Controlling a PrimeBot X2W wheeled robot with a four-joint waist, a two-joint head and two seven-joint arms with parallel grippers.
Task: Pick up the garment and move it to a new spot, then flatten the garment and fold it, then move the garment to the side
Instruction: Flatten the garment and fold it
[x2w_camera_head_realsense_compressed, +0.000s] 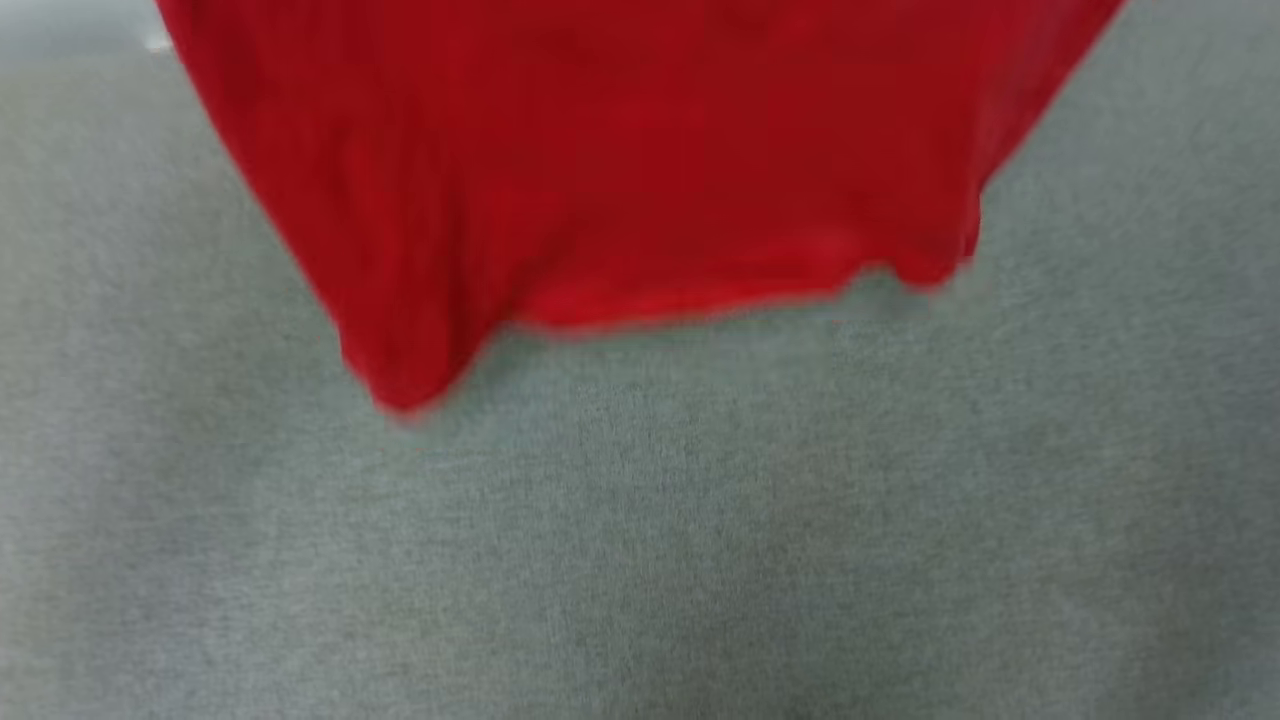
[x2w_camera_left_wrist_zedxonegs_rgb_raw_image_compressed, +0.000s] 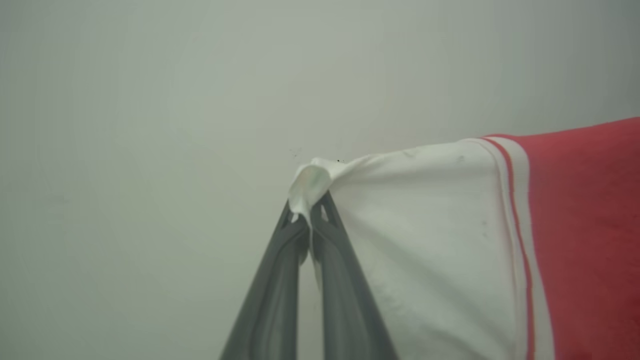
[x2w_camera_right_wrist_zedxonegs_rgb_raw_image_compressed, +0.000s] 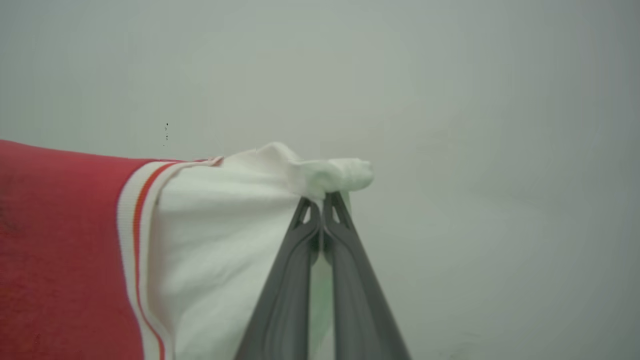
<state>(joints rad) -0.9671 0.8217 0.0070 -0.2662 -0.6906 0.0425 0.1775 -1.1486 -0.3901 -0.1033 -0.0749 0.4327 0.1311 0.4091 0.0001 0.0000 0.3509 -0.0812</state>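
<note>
Red white-sleeved jersey T-shirt (x2w_camera_head_realsense_compressed: 620, 170) is hung over grey surface (x2w_camera_head_realsense_compressed: 640, 560). Sleeve tips are pinched by left end effector (x2w_camera_left_wrist_zedxonegs_rgb_raw_image_compressed: 308, 215) and right end effector (x2w_camera_right_wrist_zedxonegs_rgb_raw_image_compressed: 322, 204), likely to spread it for flattening.

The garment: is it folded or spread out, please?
The garment hangs spread: left gripper and right gripper each pinch a white sleeve; hem above grey surface.

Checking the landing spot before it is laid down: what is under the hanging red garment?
Below the hem of the garment lies a grey surface, felt-like in look. The stretch behind the hanging cloth, toward the head view's top, is covered and cannot be seen.
</note>
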